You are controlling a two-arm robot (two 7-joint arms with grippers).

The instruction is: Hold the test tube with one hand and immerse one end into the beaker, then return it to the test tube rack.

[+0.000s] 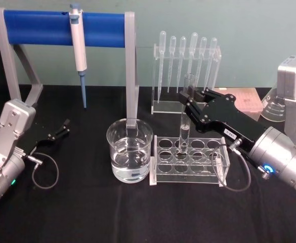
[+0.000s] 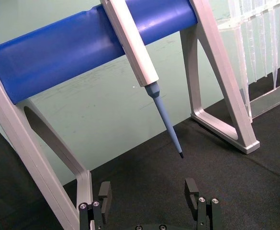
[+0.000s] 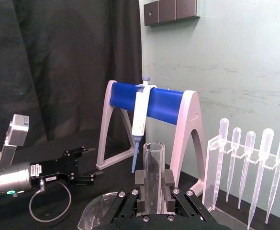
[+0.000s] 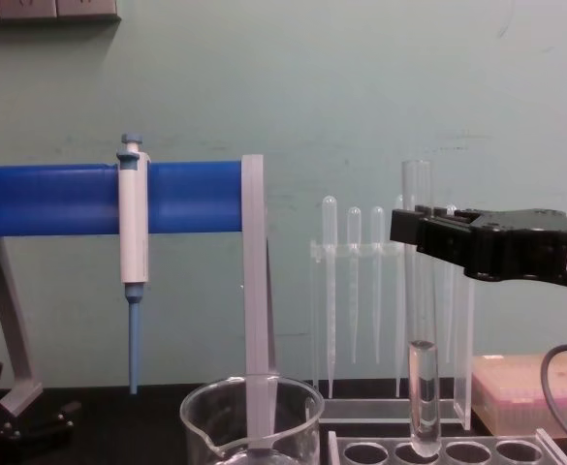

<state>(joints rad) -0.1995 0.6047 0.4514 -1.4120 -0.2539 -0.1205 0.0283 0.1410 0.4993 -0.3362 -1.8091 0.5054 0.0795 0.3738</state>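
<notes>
Clamping the test tube (image 1: pixel 184 119) w/ right gripper (image 1: pixel 187 99), jaws pressing on its upper part, just below the open rim. Holding it upright over the clear rack (image 1: pixel 155 172), rounded bottom reaching hole level, prob. just inside a back-row hole, though hard to tell. Sitting just left of rack: beaker (image 1: pixel 118 152), part-filled w/ clear liquid, apart from the tube. Resting far left on black table (image 1: pixel 97 212): left gripper (image 1: pixel 60 129), jaws spread wide, holding nothing, pointing toward blue-barred stand (image 1: pixel 41 26) w/ pipette (image 1: pixel 78 43) hanging on it.
</notes>
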